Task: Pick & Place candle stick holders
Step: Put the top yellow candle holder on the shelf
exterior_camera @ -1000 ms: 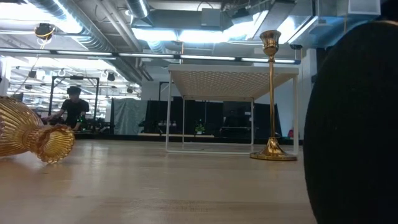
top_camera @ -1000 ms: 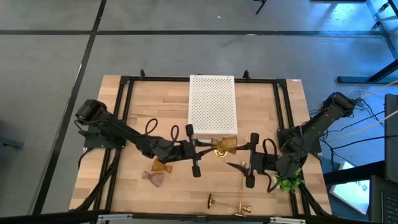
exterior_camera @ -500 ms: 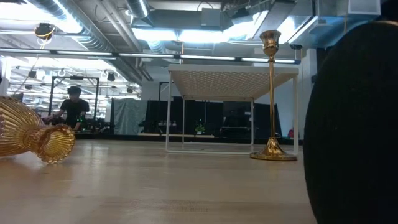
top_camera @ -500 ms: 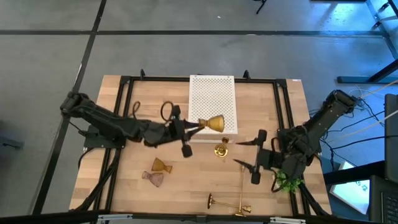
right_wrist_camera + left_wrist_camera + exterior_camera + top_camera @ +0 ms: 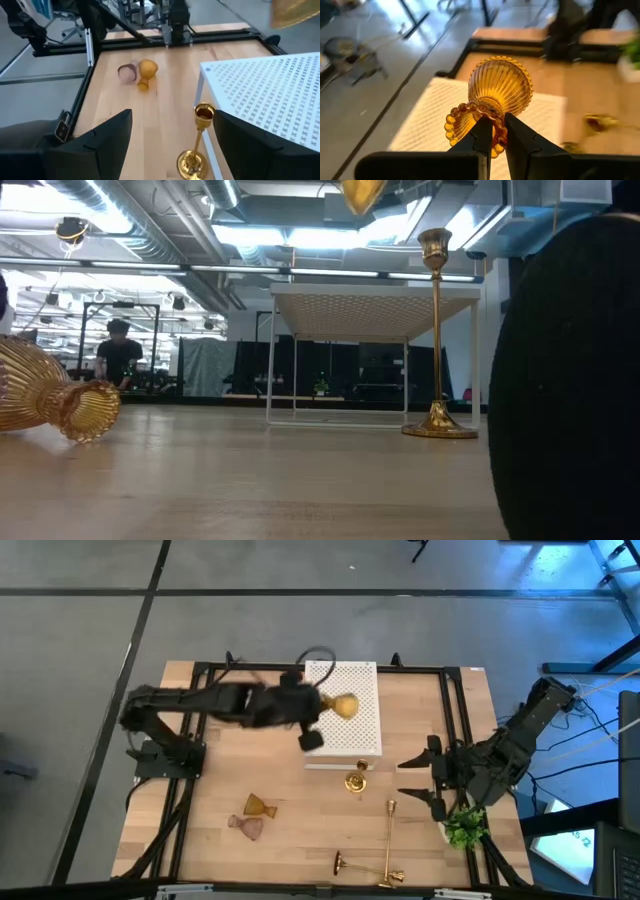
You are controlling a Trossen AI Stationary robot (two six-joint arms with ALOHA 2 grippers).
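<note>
Amber glass holder (image 5: 495, 95) — pinched in the left gripper (image 5: 494, 131) above the white box (image 5: 350, 715); right gripper (image 5: 420, 780) spread wide — empty.

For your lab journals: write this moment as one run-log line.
left gripper: shut on amber glass holder above white perforated box | right gripper: open, empty

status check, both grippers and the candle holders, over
Left gripper shut on ribbed amber glass holder, above white perforated box. Right gripper open, empty, near upright brass candlestick. Nothing blocking.
</note>
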